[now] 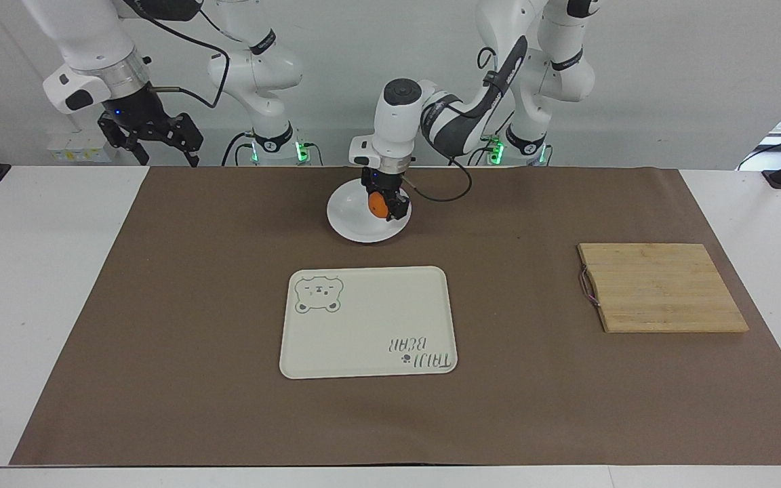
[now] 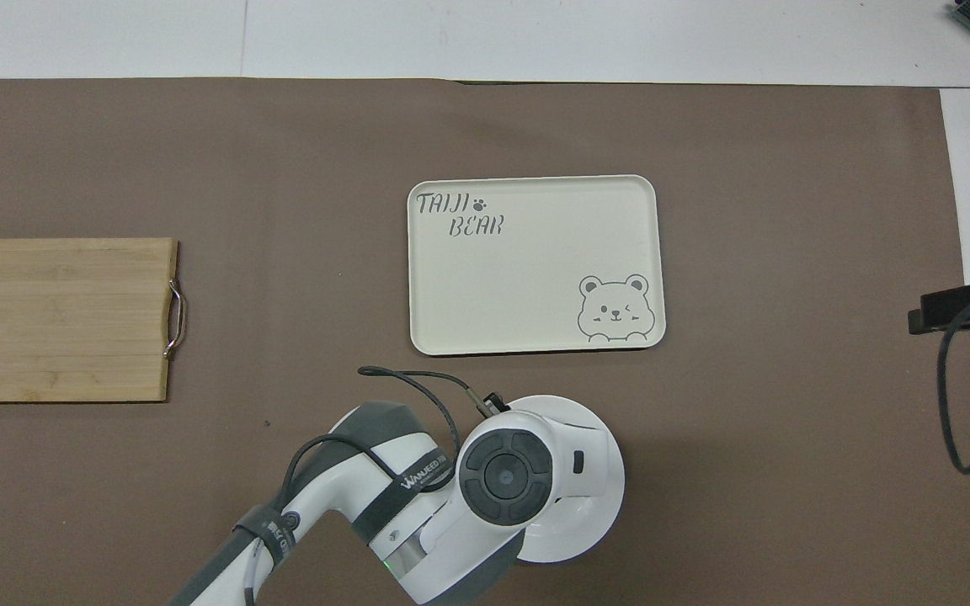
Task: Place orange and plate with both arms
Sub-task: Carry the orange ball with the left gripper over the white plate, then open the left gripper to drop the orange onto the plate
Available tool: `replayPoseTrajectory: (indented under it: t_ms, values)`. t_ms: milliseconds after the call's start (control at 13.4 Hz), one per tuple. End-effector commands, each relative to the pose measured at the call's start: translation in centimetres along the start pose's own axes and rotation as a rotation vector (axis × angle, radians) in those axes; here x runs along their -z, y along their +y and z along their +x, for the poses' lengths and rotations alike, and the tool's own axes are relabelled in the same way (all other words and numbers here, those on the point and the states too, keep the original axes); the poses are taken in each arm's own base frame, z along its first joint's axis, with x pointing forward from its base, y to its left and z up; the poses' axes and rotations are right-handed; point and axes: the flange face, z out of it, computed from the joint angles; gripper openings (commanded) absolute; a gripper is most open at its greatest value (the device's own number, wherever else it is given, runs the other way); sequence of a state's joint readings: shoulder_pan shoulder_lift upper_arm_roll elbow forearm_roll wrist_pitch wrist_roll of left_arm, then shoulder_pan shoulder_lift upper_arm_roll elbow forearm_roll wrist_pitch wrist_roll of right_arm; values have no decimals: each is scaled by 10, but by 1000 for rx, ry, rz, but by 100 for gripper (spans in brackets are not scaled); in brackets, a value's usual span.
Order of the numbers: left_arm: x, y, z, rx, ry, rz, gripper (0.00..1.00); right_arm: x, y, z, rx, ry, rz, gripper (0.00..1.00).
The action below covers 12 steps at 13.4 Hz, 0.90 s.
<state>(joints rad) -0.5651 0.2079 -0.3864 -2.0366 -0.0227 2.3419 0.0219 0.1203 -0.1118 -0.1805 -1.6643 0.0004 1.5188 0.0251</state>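
Observation:
The white plate (image 1: 353, 227) lies on the brown mat near the robots, nearer to them than the tray. My left gripper (image 1: 380, 207) is shut on the orange (image 1: 378, 204) and holds it low over the plate's inside, toward the left arm's end. I cannot tell whether the orange touches the plate. In the overhead view the left arm's wrist (image 2: 506, 475) covers the orange, the gripper and part of the plate (image 2: 607, 497). My right gripper (image 1: 154, 148) waits raised and open, over the table's edge at the right arm's end.
A cream tray with a bear drawing (image 1: 368, 322) (image 2: 535, 261) lies mid-table, farther from the robots than the plate. A wooden cutting board with a metal handle (image 1: 662, 288) (image 2: 60, 320) lies toward the left arm's end.

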Motion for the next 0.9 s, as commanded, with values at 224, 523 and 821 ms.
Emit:
replayPoseTrajectory:
  t_ms: [224,523,821]
  values:
    - [-35,23,-1,-52,8,49,100,3,3,5,124,64,13,100]
    - [-11,14,1,-23,24,66,100,5,7,8,49,73,31,100]
    - [44,-43,0,74,-28,107,100,4,8,9,46,67,25,100]
